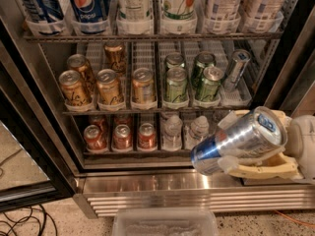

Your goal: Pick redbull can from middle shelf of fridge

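- Redbull can (241,140) is in the claw (227,141), at about 4 o'clock in the view. It is outside the fridge (197,183) and in front of its steel base.
- The claw is clamped on the can's body, with one cream finger over it and one under it. That is probably why the can hangs without any other support.
- The can lies nearly on its side, silver top toward 2 o'clock and blue end toward 8 o'clock. The tilt likely comes from the wrist angle of the grasp.
- The middle shelf (147,108) holds gold cans (109,86) at 9 o'clock and green cans (175,85) in the centre. White lane dividers keep the rows straight.
- A second slim can (237,69) leans in the far right lane of that shelf. With nothing in front of it, it tips against the side.
- The top rack holds large cans (133,4). The bottom rack holds red cans (120,136) and water bottles (172,129).
- A clear bin (165,222) sits on the floor at 6 o'clock.
- Judgement: the pick looks essentially done, since the can is clear of the shelf. The risk is the can slipping, as it is held sideways on a smooth body.
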You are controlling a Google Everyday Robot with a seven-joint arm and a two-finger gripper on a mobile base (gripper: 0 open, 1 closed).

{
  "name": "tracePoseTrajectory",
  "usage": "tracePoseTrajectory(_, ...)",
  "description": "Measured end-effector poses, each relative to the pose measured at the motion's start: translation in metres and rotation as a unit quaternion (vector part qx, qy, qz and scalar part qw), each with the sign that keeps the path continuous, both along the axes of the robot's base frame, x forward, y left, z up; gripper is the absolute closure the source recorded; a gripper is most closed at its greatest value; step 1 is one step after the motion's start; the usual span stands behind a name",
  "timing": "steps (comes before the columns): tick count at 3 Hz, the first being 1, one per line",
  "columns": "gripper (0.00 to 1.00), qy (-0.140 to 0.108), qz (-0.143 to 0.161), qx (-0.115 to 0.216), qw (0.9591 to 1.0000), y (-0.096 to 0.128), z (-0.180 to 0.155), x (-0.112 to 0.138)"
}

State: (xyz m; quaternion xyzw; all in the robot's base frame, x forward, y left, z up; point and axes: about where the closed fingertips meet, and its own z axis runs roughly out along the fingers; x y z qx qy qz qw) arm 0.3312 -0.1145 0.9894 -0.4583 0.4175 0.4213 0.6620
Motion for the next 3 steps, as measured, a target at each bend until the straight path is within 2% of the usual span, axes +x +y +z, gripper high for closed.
tracePoseTrajectory(2,1.0,0.026,0.046,0.002,0.9986,0.033,0.002,0.036)
tracePoseTrajectory(3,1.0,0.026,0.046,0.002,0.9986,0.033,0.002,0.036)
